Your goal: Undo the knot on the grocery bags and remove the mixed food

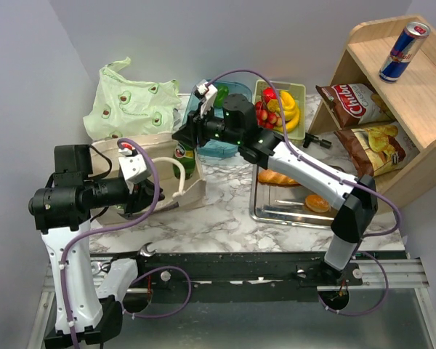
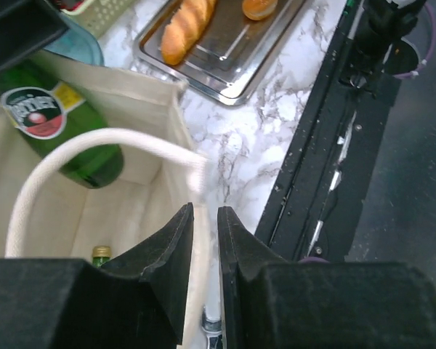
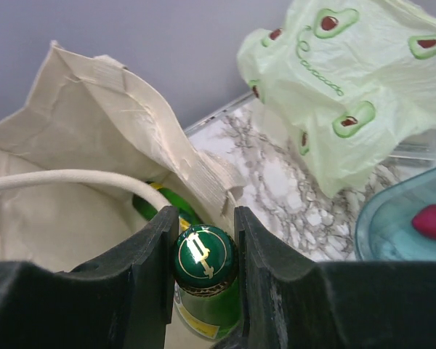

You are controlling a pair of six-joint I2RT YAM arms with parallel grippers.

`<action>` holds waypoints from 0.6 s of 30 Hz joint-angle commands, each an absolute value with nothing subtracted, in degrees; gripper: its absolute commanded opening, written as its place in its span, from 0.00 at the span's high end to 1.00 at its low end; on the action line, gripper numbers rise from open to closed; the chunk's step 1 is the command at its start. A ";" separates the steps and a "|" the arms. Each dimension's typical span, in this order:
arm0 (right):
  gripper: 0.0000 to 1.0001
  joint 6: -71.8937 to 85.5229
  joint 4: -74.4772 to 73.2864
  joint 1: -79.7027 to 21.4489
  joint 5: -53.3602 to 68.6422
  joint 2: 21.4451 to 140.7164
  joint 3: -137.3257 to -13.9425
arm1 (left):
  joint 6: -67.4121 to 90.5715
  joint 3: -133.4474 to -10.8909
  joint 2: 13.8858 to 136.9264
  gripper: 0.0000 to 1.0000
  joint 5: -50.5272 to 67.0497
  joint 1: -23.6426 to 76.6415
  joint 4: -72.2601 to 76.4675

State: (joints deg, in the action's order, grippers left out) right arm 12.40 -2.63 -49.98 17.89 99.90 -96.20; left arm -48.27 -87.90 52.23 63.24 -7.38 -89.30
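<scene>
The right wrist cam shows right gripper (image 3: 203, 225) clamped on the bottle (image 3: 206, 305) cap inside the tote (image 3: 94, 94); left gripper (image 2: 205, 222) pinches tote's rim.

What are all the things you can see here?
avocado bag: one, pale green, back left.
tote: one, beige, front left, open.
bottles: two showing, green, inside tote.
bowl: one, teal, middle; holds green pepper, pink-red vegetable.
basket: one, yellow-green, right of bowl; holds strawberries, bananas.
crisp bags: two, red and brown, against shelf.
can: one, blue-silver, on wooden shelf.
tray: one, silver, front right; holds loaf, bun.
left hand: one, black, pinching tote rim.
right hand: one, black, shut on a bottle's top.
</scene>
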 commanded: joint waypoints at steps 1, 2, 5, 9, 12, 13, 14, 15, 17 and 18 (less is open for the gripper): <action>0.99 10.98 6.61 -49.15 12.52 102.17 -101.75 | -46.95 -86.73 52.92 0.76 62.83 -5.71 -90.47; 0.99 10.88 6.62 -49.21 12.43 102.49 -102.27 | -42.45 -87.17 52.88 0.65 62.07 -5.66 -86.35; 0.99 10.65 7.17 -49.06 12.96 102.63 -101.63 | -23.15 -85.77 51.80 0.34 48.39 -5.79 -68.95; 0.99 10.43 7.24 -49.09 13.82 102.36 -100.47 | -21.19 -87.01 55.51 0.32 31.30 -6.50 -63.35; 0.99 8.84 7.82 -49.04 12.61 102.49 -100.24 | -24.66 -89.07 60.49 0.33 31.28 -7.43 -69.01; 0.99 8.28 8.21 -49.00 12.03 102.78 -100.48 | -24.95 -88.24 60.16 0.33 33.96 -8.02 -68.38; 0.99 7.94 8.26 -48.88 11.81 103.03 -101.41 | -24.04 -86.55 59.09 0.32 34.91 -8.31 -66.18; 0.99 8.04 8.21 -48.72 12.06 103.42 -102.75 | -22.39 -83.92 57.29 0.31 34.75 -8.31 -62.58; 0.99 8.47 7.85 -48.69 12.93 103.57 -105.56 | -18.43 -79.50 55.34 0.29 32.66 -8.29 -56.10; 0.99 9.02 7.91 -48.69 13.66 103.37 -106.56 | -15.83 -78.08 55.34 0.29 30.48 -8.41 -53.85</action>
